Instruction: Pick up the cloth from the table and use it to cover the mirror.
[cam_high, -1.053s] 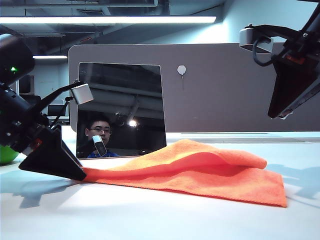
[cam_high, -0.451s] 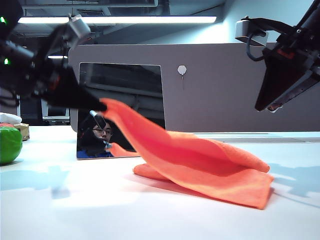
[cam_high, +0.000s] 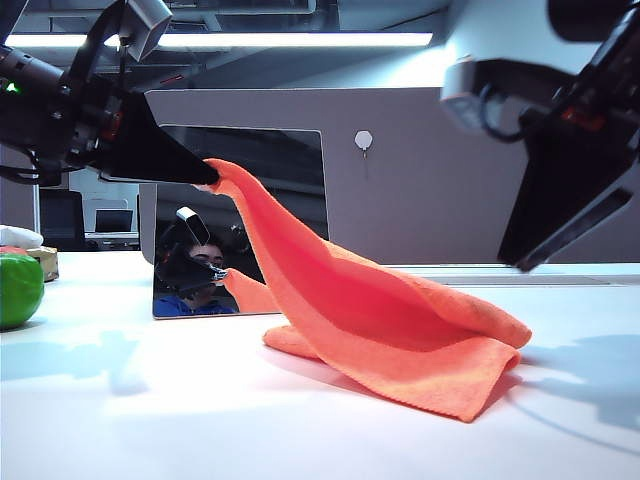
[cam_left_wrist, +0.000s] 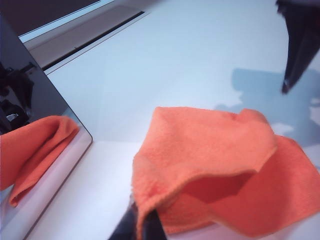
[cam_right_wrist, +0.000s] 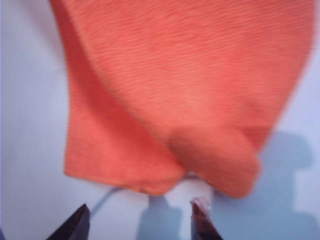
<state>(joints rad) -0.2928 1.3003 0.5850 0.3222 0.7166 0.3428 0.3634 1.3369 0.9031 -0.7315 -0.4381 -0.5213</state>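
Left gripper: raised at the upper left of the exterior view, in front of the mirror's upper part; its jaws are clenched on one corner of the cloth, and in the left wrist view the pinched corner is seen at the dark jaw tips.
Right gripper: held high at the right of the exterior view, above the tabletop and to the right of the cloth; its jaws are about half open and nothing is held between them. In the right wrist view the cloth's folded edge is seen just beyond the two tips, not touched.
Cloth: orange; one corner is lifted to the left gripper, and a taut slope runs down to the right from it. The rest is heaped in folds on the tabletop, right of the mirror and nearer the camera.
Mirror: stood upright at the far left of the tabletop, against a grey panel. It is not covered; only the raised corner of the cloth crosses in front of it. The cloth and the left arm are reflected in it.
Tabletop: white, with shadows of both arms cast on it.
Green object: round, at the far left edge, well apart from the cloth.
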